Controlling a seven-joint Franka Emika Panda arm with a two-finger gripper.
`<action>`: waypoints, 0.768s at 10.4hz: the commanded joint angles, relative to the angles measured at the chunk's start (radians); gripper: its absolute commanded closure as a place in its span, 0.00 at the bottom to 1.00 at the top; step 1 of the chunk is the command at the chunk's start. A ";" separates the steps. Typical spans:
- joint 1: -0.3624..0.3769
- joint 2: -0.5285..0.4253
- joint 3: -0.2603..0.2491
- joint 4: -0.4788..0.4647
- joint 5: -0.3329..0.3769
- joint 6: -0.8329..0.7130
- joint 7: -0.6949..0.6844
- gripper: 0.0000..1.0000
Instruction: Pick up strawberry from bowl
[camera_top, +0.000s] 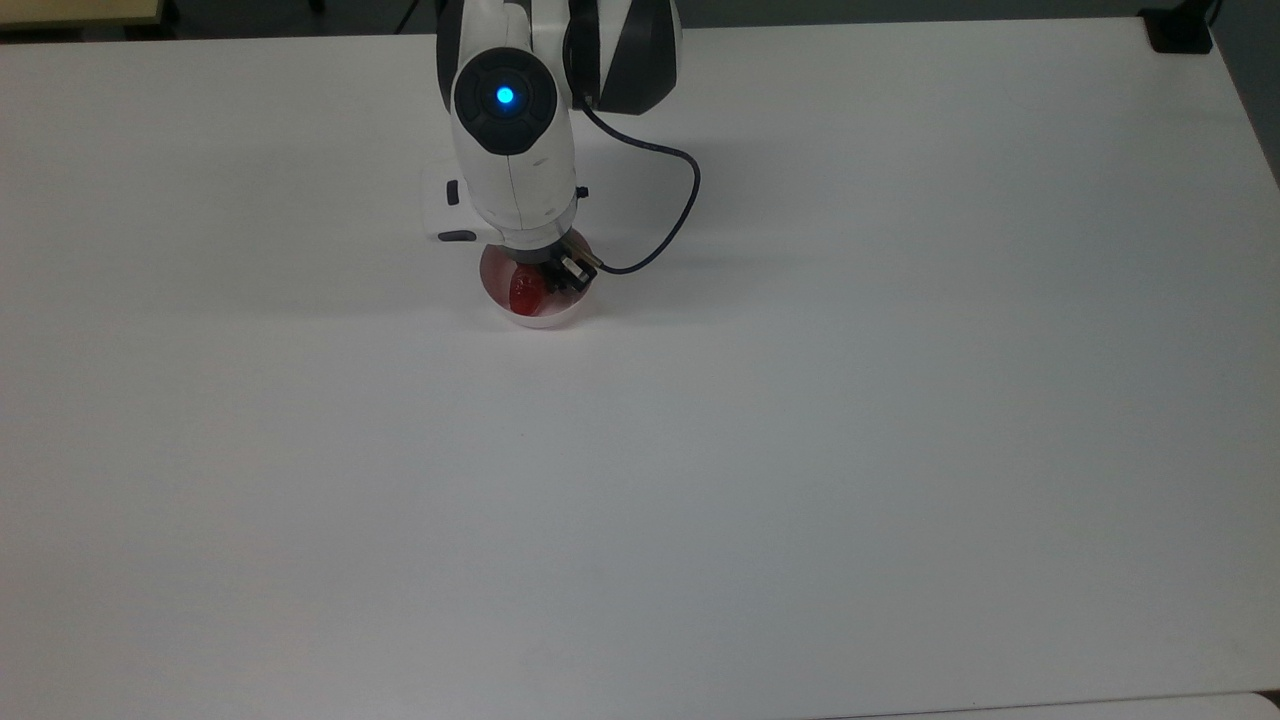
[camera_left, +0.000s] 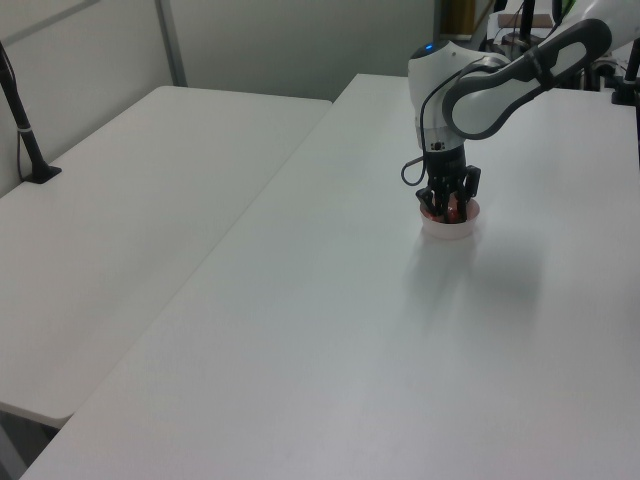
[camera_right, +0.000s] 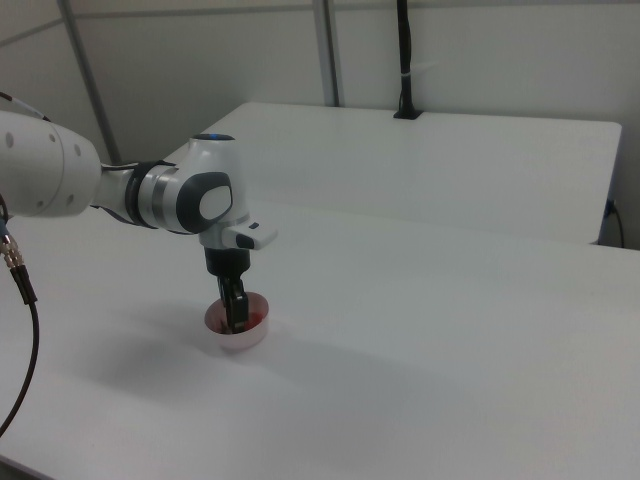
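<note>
The pale pink bowl (camera_top: 541, 320) stands on the white table, just in front of the arm's base in the top view. A glossy red strawberry (camera_top: 522, 291) lies inside it. My gripper (camera_top: 541, 284) reaches straight down into the bowl, its dark fingers closed in on the strawberry from both sides. The left view shows the bowl (camera_left: 450, 231) with the gripper (camera_left: 449, 208) lowered into it and red showing between the fingers. In the right view the gripper (camera_right: 236, 317) dips into the bowl (camera_right: 246, 339), hiding much of the fruit.
A black cable (camera_top: 684, 203) loops from the wrist to the top view's right. A small white part juts from the wrist. A black block (camera_top: 1180, 30) sits at the table's far corner. A second table (camera_left: 130, 200) adjoins, with a black post (camera_left: 25, 130).
</note>
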 joint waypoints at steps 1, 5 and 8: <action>-0.005 -0.035 0.006 -0.014 0.002 0.007 -0.050 0.81; -0.005 -0.058 0.006 -0.013 0.007 0.005 -0.064 0.82; -0.005 -0.074 0.010 -0.013 0.008 0.005 -0.065 0.82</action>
